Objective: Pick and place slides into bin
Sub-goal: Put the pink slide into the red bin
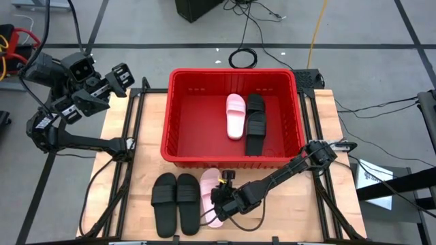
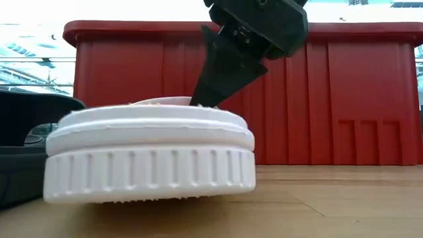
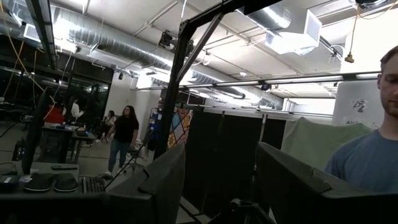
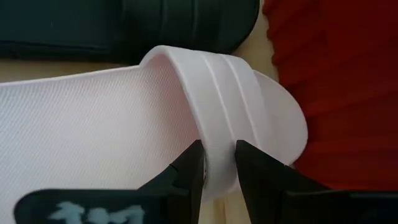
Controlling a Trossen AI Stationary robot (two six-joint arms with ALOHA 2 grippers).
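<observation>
Pale pink foam sits between the fingers of the right claw, which straddles the wide strap of the pink slide lying on the counter just in front of the red bin; one finger is tucked under the strap and the other rests outside it, pinching the strap or very nearly so. Two black slides lie side by side next to it on the counter, and inside the bin a second pink slide and a further black pair already rest on the floor of the crate. The step in hand looks like the grasp of the third-from-last sandal; the next move would call for a firm squeeze, a lift high enough to clear the bin's rim, then a carry over the near wall. The left claw waits raised off the counter's far left corner, fingers spread and holding nothing. The counter is light wood on a black frame, standing on grey concrete with taped lines and cables; beyond is an open workshop with exposed ducts, dark partitions and several people.
</observation>
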